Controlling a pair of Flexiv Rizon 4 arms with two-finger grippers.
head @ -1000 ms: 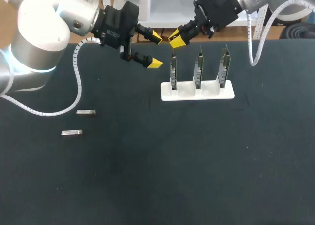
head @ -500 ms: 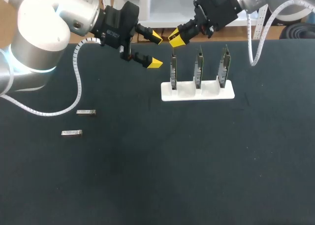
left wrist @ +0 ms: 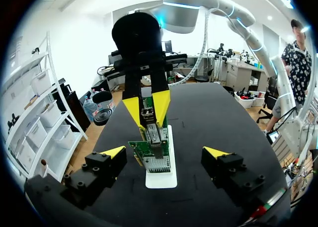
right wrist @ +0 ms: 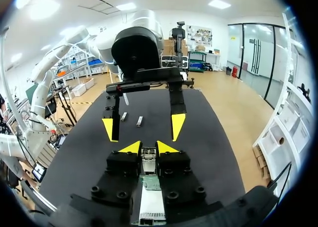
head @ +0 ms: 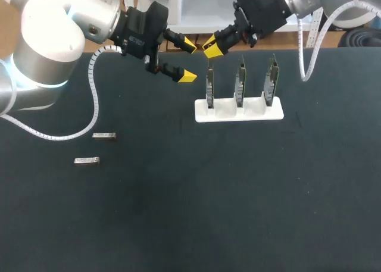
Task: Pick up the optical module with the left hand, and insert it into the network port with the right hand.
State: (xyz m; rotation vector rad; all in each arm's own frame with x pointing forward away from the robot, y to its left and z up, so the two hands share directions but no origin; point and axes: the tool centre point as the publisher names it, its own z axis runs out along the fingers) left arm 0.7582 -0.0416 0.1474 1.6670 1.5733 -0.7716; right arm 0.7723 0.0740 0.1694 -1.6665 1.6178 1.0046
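one optical module point(right wrist: 149, 165) sits clenched in the right end effector point(head: 212, 48); left end effector point(head: 189, 61) released, beside the rack point(head: 229, 112).

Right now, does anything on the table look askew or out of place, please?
Nothing stands out: three boards stand upright in the white holder, two spare modules lie flat, and the right gripper holds an optical module.

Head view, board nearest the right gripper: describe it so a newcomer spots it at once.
Toward the dark table's far edge stands a white rack holding three upright green boards in a row. Take the board at its left end: only it sits right under the right gripper, shut on an optical module.
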